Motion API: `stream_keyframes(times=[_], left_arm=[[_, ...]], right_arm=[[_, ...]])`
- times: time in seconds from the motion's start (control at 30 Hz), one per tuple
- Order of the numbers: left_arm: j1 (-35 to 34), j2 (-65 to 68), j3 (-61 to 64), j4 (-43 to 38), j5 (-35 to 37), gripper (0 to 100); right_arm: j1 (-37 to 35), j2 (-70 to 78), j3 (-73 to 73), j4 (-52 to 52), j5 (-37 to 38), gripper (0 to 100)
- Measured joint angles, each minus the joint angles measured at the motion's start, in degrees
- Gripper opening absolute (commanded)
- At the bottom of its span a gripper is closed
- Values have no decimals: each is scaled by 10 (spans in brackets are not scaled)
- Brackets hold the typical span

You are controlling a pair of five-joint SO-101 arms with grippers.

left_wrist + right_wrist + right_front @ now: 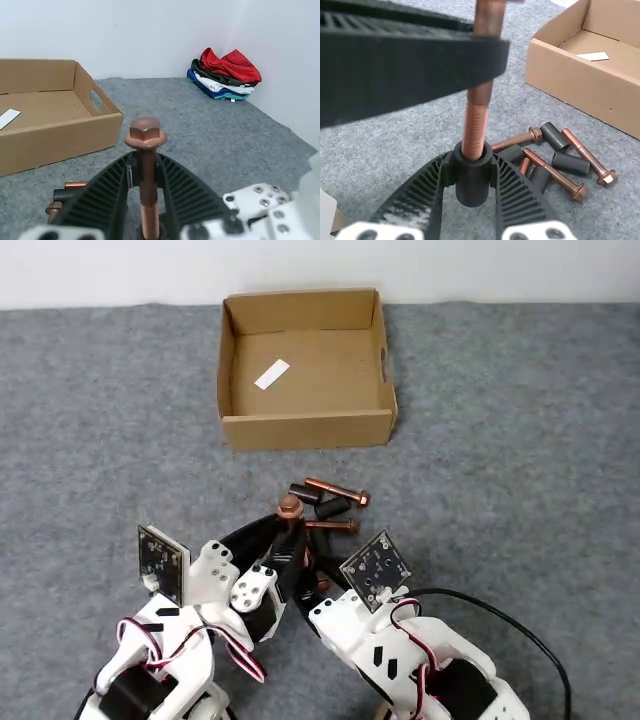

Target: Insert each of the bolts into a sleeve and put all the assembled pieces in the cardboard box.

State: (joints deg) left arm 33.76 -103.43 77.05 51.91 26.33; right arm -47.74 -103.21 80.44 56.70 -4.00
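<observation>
Right end effector [472,167] is closest, clamped around a black sleeve [471,190] held upright. Left end effector [145,162] is pinched on a copper bolt [145,136], head up, with its threaded end sitting in the sleeve's top opening. Just past them at 12 o'clock, the loose bolts [336,491] and sleeves [304,493] lie in a small heap on the grey carpet [500,440]. The cardboard box [305,428] sits further out at 12 o'clock, with a white slip [272,374] inside.

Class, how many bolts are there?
5: one bolt upright in the left pincer, tip in the right pincer's sleeve; four on the carpet, one partly hidden. Others may be hidden.
</observation>
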Motion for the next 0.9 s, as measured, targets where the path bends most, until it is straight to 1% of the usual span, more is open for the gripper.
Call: stream_keyframes(times=[0.07,0.27,0.43,0.57,0.63,0.77,0.9], left_arm=[[2,0,4,2,0,5],[2,-2,-2,45,-2,5],[4,-1,-29,115,-50,5],[7,-3,-42,149,-62,7],[20,-4,-44,154,-70,28],[50,-4,-40,158,-98,109],[57,-2,-18,164,-118,135]], right_arm=[[0,0,-1,0,0,9],[-1,2,0,1,0,9],[1,2,0,1,0,9],[4,2,0,1,0,9],[4,2,0,1,0,9],[6,2,1,1,0,9],[16,2,1,2,22,9]])
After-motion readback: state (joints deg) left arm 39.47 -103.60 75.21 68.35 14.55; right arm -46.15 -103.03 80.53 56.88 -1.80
